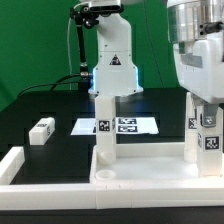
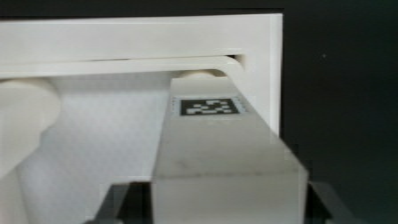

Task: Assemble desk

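The white desk tabletop [image 1: 140, 182] lies flat at the front of the table. One leg [image 1: 103, 130] stands upright on its corner at the exterior view's left. My gripper [image 1: 203, 108] comes down from the upper right and is shut on a second tagged leg [image 1: 203, 140], holding it upright on the tabletop's corner at the exterior view's right. In the wrist view that leg [image 2: 217, 140] runs from between my dark fingers [image 2: 128, 203] down to the tabletop [image 2: 107, 60], its foot at the rim. A loose leg block [image 1: 41, 130] lies on the black table at the left.
The marker board [image 1: 115, 126] lies flat behind the tabletop, in front of the robot base [image 1: 113, 70]. A long white border rail [image 1: 14, 165] runs along the front left. A green backdrop stands behind the table.
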You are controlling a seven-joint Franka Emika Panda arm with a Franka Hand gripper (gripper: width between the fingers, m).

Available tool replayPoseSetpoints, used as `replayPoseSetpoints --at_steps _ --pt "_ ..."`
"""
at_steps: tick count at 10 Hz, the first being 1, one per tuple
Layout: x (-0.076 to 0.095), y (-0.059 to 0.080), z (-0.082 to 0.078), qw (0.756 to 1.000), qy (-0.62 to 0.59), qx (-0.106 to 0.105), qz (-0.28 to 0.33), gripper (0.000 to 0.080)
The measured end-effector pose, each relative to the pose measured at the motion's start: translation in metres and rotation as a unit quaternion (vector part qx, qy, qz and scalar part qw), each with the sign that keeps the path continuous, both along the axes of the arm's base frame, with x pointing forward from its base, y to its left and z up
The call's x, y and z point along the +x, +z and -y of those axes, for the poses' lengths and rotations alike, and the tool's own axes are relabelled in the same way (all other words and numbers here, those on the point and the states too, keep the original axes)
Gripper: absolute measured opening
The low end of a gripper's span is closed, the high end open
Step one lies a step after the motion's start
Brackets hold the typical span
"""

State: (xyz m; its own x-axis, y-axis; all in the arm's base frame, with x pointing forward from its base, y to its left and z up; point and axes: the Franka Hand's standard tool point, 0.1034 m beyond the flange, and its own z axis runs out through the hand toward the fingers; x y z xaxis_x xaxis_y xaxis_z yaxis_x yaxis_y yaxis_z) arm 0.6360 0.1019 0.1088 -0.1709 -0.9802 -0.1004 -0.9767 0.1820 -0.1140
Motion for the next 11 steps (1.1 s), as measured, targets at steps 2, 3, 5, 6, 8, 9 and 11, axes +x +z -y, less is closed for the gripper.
replayPoseSetpoints --at_steps 2,3,5,6,8,9,11 --pt "0.000 0.000 -0.001 1.000 0.004 -0.001 0.003 0.0290" --pt "-0.001 -0.001 -0.001 1.000 0.014 -0.003 0.003 0.0379" --pt "0.002 -0.001 -0.005 0.988 0.150 -0.026 0.013 0.0558" --pt "0.006 -0.001 -0.008 0.972 0.233 -0.036 0.020 0.0620" --pt "0.003 -0.006 -0.016 0.954 0.294 -0.048 0.023 0.0644" --pt "0.004 -0.006 -0.014 0.942 0.329 -0.053 0.026 0.0648" --pt "0.004 -0.006 -0.012 0.916 0.395 -0.065 0.029 0.0649"
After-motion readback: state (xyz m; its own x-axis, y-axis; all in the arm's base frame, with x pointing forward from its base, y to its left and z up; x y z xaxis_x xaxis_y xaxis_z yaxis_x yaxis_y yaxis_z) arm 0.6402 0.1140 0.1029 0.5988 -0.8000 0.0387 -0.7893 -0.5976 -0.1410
